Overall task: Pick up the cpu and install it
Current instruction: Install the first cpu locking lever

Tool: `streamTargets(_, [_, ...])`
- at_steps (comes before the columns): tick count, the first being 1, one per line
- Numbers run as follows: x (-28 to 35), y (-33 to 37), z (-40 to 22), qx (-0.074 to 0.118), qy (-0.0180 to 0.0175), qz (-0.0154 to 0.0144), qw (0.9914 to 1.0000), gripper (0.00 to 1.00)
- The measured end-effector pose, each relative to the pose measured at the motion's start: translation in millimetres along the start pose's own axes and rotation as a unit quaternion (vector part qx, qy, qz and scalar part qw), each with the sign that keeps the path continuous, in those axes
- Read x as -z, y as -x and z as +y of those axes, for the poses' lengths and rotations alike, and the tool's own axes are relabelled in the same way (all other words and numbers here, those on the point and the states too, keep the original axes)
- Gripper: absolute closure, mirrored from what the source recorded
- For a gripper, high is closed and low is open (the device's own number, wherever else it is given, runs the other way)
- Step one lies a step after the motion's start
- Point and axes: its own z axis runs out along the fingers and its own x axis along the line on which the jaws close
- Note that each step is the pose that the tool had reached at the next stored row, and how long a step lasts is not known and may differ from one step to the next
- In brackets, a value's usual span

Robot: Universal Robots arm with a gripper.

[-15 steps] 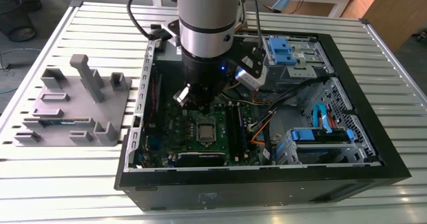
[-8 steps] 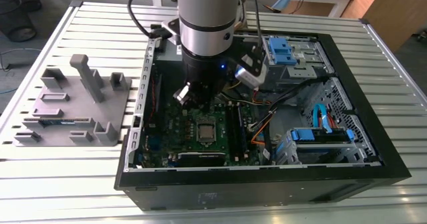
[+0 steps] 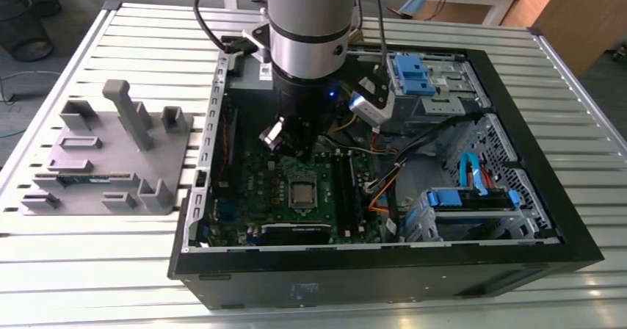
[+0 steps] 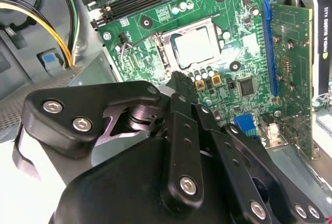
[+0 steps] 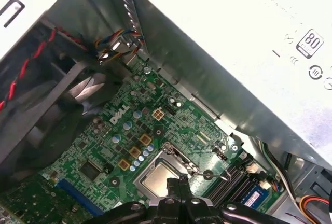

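Black gripper (image 4: 179, 81) linkage, with bolted arms and silver screws, sits closest to the lens in the second wrist view. Its fingertips come together to a narrow point just above the motherboard (image 4: 228, 53), with nothing visible between them. Beyond the tips lies the cpu (image 4: 196, 46), a flat square chip with a pale metal top, seated inside its metal socket frame on the green board. The first wrist view shows the same chip (image 5: 161, 178) just past the dark fingertips (image 5: 179, 185).

From the exterior view, the silver arm (image 3: 308, 28) reaches straight down into an open black computer case (image 3: 392, 266) lying on a slatted metal table (image 3: 117, 270). The gripper (image 3: 294, 149) hangs over the middle of the motherboard (image 3: 249, 186), a little above the socket where the cpu (image 3: 302, 190) rests. Blue drive brackets (image 3: 412, 76) sit at the case's far edge. A grey parts fixture (image 3: 103, 160) stands on the table near the exterior view's left edge, close beside the case.
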Motion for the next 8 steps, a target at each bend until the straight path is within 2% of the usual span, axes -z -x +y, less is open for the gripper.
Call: streamTargets(8, [4.0,0.3,0.0,0.000,0.0000,0.0000,1.00000,0.89])
